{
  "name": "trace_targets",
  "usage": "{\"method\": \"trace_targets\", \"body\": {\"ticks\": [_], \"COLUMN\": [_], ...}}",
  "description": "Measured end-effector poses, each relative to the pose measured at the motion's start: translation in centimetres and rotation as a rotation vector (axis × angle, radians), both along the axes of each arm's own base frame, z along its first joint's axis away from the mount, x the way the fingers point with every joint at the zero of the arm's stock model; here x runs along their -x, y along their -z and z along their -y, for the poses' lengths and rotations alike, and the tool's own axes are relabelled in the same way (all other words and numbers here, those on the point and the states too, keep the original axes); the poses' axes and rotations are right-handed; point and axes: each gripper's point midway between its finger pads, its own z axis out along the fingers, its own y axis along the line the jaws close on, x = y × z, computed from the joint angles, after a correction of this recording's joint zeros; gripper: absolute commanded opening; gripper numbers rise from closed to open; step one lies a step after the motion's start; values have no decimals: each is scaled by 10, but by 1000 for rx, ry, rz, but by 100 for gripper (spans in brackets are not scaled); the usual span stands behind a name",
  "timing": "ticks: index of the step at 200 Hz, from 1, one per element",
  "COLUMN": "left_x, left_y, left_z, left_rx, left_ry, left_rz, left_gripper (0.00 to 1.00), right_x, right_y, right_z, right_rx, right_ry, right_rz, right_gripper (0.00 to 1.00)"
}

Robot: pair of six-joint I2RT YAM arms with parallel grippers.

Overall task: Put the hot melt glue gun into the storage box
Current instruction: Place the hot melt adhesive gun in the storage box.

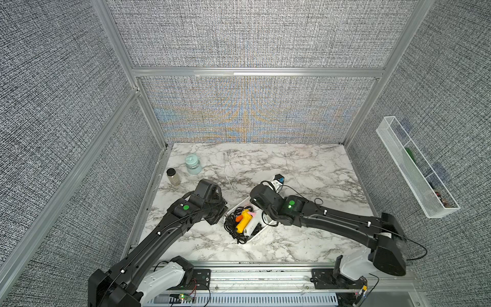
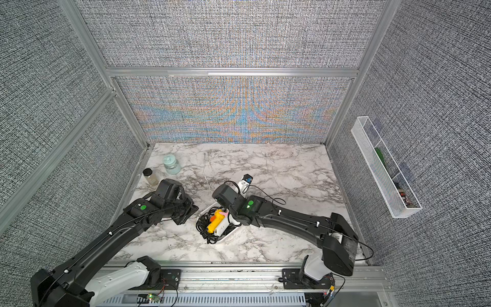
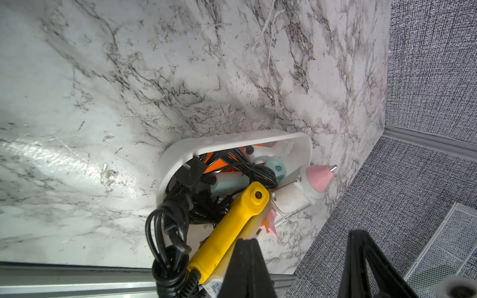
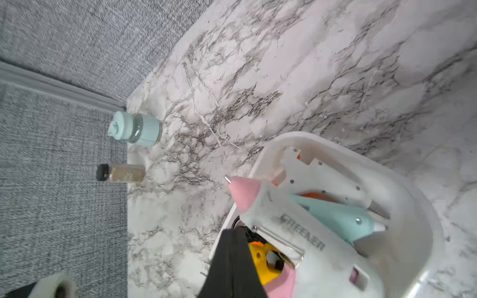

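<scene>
Lying on top of the pile inside the storage box (image 4: 418, 206) is the hot melt glue gun (image 4: 304, 229), the white one with the pink tip, and that pink tip is poking out over the box's rim. Under it, a yellow glue gun (image 3: 232, 227) and a blue-green glue gun (image 4: 335, 214) are sharing the same box, and a bunch of black cords (image 3: 167, 232) is spilling over one end. The box is sitting on the marble surface (image 1: 305, 170), near the front, between the two arms. The right pincer (image 4: 233, 232) is hanging over the box with its two fingers pressed together, right beside the white gun, and it is pinching nothing that I can see. The left pincer (image 1: 216, 212) is hovering just beside the box on the cord side. The pictures are not showing its fingers well, but they are looking pressed together too. Far back by the left wall, a bottle with a blue-green cap (image 1: 193, 164) and a little jar with a black lid (image 1: 173, 176) are standing close together, well apart from the box. A long white wire tray (image 1: 414, 170) is hanging on the right wall.
</scene>
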Motion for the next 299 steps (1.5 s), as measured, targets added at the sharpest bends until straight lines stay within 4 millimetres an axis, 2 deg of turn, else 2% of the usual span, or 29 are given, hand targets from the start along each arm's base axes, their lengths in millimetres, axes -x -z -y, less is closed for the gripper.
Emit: {"method": "trace_targets", "body": {"ticks": [32,53,80,124,157,187,205,214,243,249,260,278,299], "left_x": [1,1,1,2,2,2,2,2,1,1,1,1,1], "left_y": [-3,-4,-5,-4,-3,-1,-1,-1,-1,-1,-1,-1,0], "left_z": [-3,-4,-7,-9,-9,-10,-10,-10,-11,-11,-11,-11,-10], "left_rx": [3,4,3,0,-2,-4,-4,-5,-5,-5,-5,-5,-6], "left_ry": [-7,-9,-14,-19,-22,-22,-22,-22,-24,-25,-25,-25,-20], "left_rz": [7,10,11,6,0,-2,-3,-2,-2,-2,-2,-3,-9], "left_gripper": [0,0,0,0,0,0,0,0,0,0,0,0,0], "right_x": [-6,-4,-1,-1,-10,-14,-11,-7,2,4,5,6,9], "right_y": [12,24,50,80,88,87,79,65,3,-7,-19,-15,16], "right_z": [-31,-40,-31,-11,-11,-12,-12,-14,-30,-31,-27,-15,3], "right_rx": [38,50,91,141,136,137,149,146,69,54,50,88,210], "right_ry": [-134,-179,-181,-150,-134,-129,-144,-158,-210,-215,-213,-204,-225], "right_rz": [-28,-51,-97,-144,-140,-140,-138,-122,-14,0,25,29,-14], "right_gripper": [0,0,0,0,0,0,26,37,59,66,70,78,83]}}
